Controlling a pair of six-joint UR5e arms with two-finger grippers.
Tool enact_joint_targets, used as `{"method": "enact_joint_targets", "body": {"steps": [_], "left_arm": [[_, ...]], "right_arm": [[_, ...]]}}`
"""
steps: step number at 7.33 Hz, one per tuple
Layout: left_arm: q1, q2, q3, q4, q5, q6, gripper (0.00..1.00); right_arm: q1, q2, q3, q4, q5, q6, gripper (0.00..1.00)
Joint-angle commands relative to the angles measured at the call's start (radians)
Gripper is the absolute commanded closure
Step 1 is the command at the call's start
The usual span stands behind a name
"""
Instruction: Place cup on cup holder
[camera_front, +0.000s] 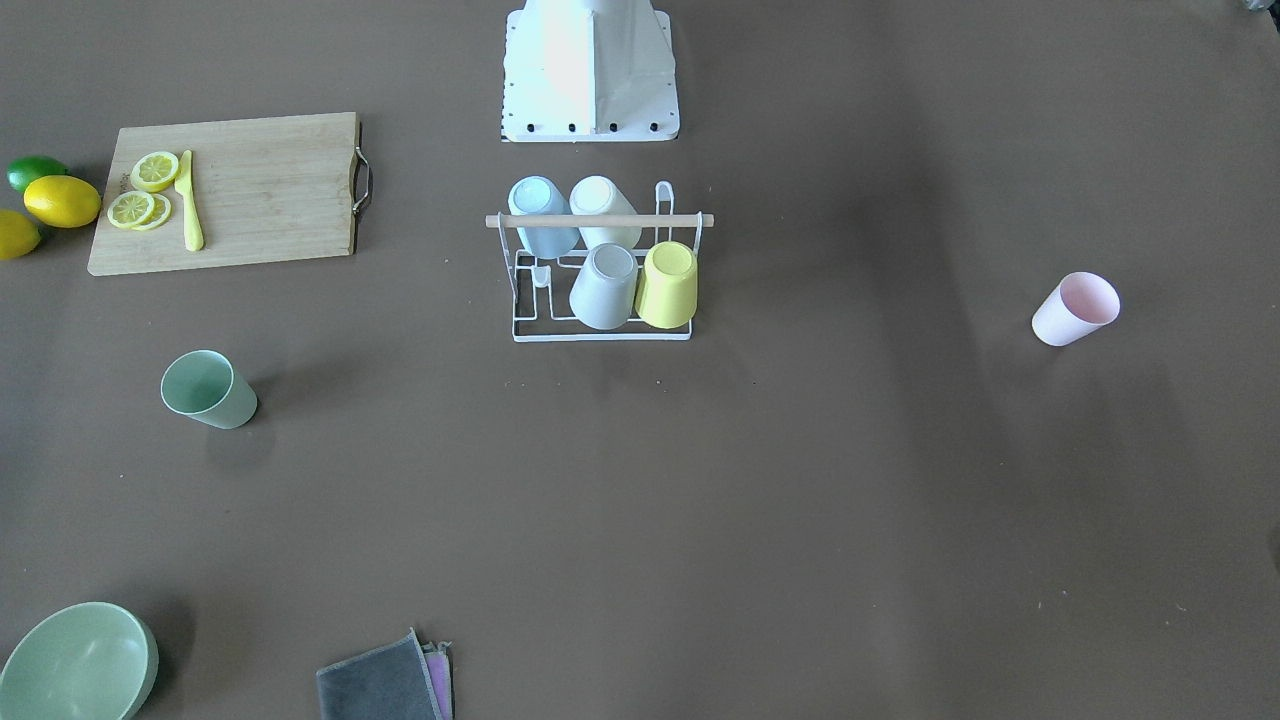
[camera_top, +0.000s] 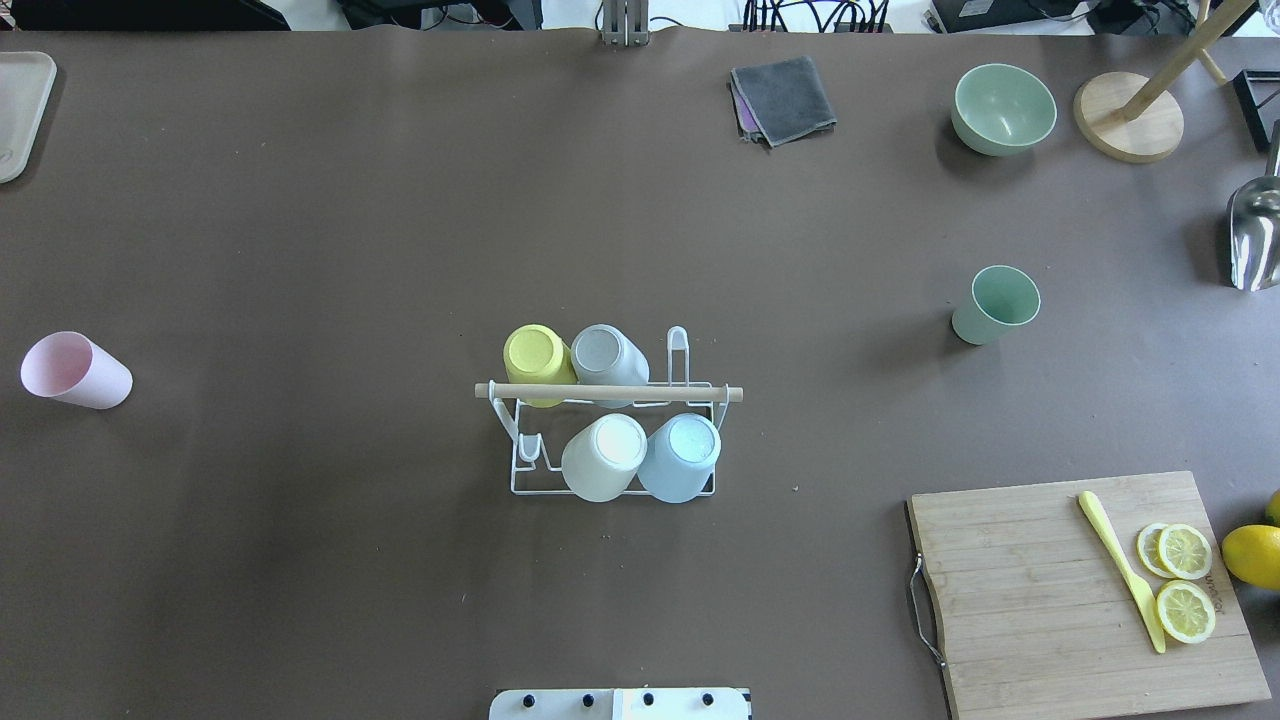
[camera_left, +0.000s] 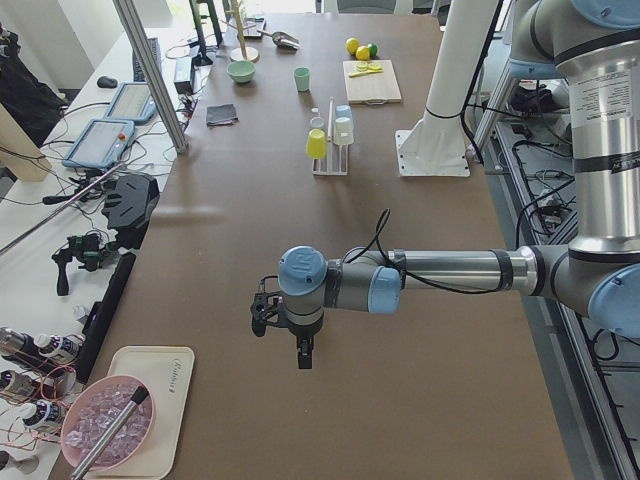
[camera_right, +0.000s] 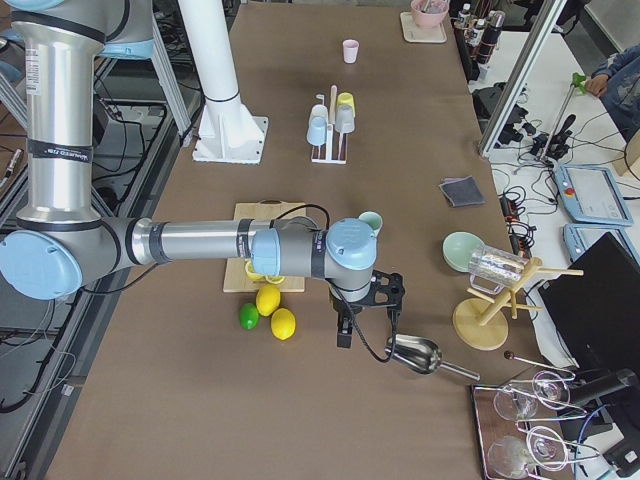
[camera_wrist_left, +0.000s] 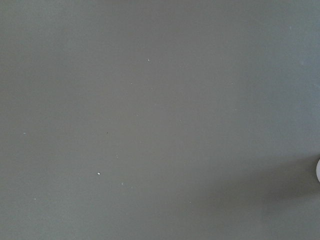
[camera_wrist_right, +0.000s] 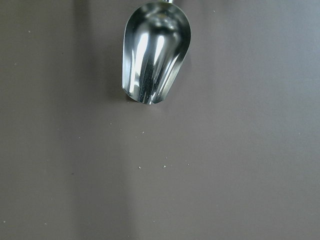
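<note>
The white wire cup holder (camera_top: 520, 488) with a wooden rod (camera_top: 608, 392) stands mid-table, also in the front view (camera_front: 600, 336). It holds several upside-down cups: yellow (camera_top: 538, 360), grey (camera_top: 604, 358), white (camera_top: 603, 456) and blue (camera_top: 680, 456). A pink cup (camera_top: 76, 370) stands far out on the robot's left, a green cup (camera_top: 994, 304) on its right. My left gripper (camera_left: 287, 338) hovers over bare table far from the rack. My right gripper (camera_right: 360, 318) hovers by a metal scoop (camera_wrist_right: 156, 52). The right one is open; I cannot tell whether the left one is open or shut.
A cutting board (camera_top: 1060, 600) with lemon slices (camera_top: 1184, 580) and a yellow knife (camera_top: 1125, 570) lies at the right. Whole lemons (camera_front: 62, 200) and a lime (camera_front: 35, 171) lie beside it. A green bowl (camera_top: 1003, 108), folded cloths (camera_top: 783, 98) and a wooden stand (camera_top: 1130, 125) are at the far edge.
</note>
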Motion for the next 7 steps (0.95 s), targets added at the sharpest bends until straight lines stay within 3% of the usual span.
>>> {"method": "enact_joint_targets", "body": {"steps": [1, 7], "left_arm": [[0.000, 0.000, 0.000, 0.000, 0.000, 0.000, 0.02], [0.000, 0.000, -0.003, 0.000, 0.000, 0.000, 0.02]], "right_arm": [[0.003, 0.000, 0.000, 0.000, -0.008, 0.000, 0.00], [0.003, 0.007, -0.006, 0.046, -0.017, 0.000, 0.00]]}}
